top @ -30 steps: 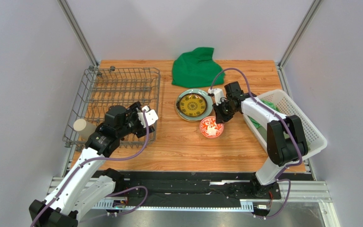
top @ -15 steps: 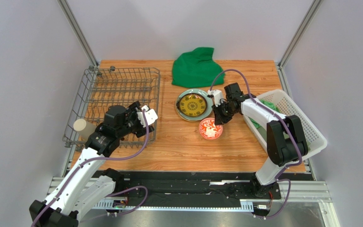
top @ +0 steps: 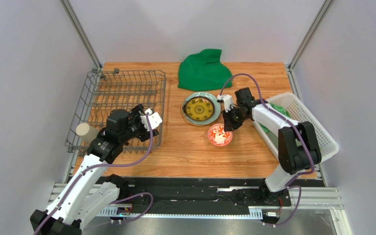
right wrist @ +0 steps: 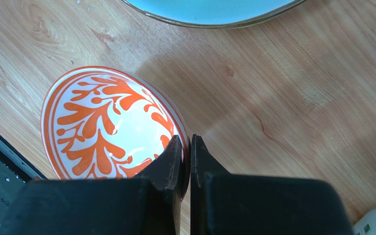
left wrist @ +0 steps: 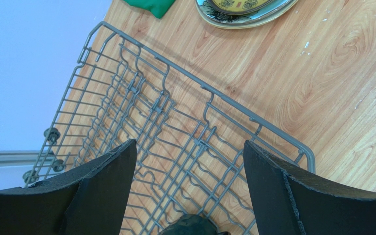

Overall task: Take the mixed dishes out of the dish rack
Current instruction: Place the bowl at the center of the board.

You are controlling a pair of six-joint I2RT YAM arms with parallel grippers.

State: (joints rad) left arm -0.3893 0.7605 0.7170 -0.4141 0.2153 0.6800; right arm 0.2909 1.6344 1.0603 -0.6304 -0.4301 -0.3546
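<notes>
Wooden surface (top: 185,152), items as they stand:

- Dish rack (top: 121,98), grey wire, far-left part of the surface. A beige handleless cup (top: 84,131) lies on its side in the near-left corner. In the left wrist view the rack (left wrist: 175,122) fills most of the picture, and a dark rounded thing (left wrist: 190,226) shows at the bottom edge, too cut off to name.
- Left pincer (top: 151,120), over the rack's near-right corner, jaws spread wide with nothing between them; the wrist view (left wrist: 189,147) shows wire below.
- Pale green plate (top: 198,108), flat on the wood right of the rack, with the small yellow-and-dark patterned plate (top: 198,107) lying on it.
- Red-and-white bowl (top: 220,135), out of the rack, just near-right of the plates. The right pincer (top: 228,125) is clamped on its rim: close up, the pincer (right wrist: 186,147) has one finger inside the bowl (right wrist: 106,127) and one outside. Whether the bowl rests on the wood or hangs just above it, I cannot tell.
- Green cloth (top: 202,68), bunched at the far edge, behind the plates.
- White lattice basket (top: 302,127), right edge of the surface, something green inside.
</notes>
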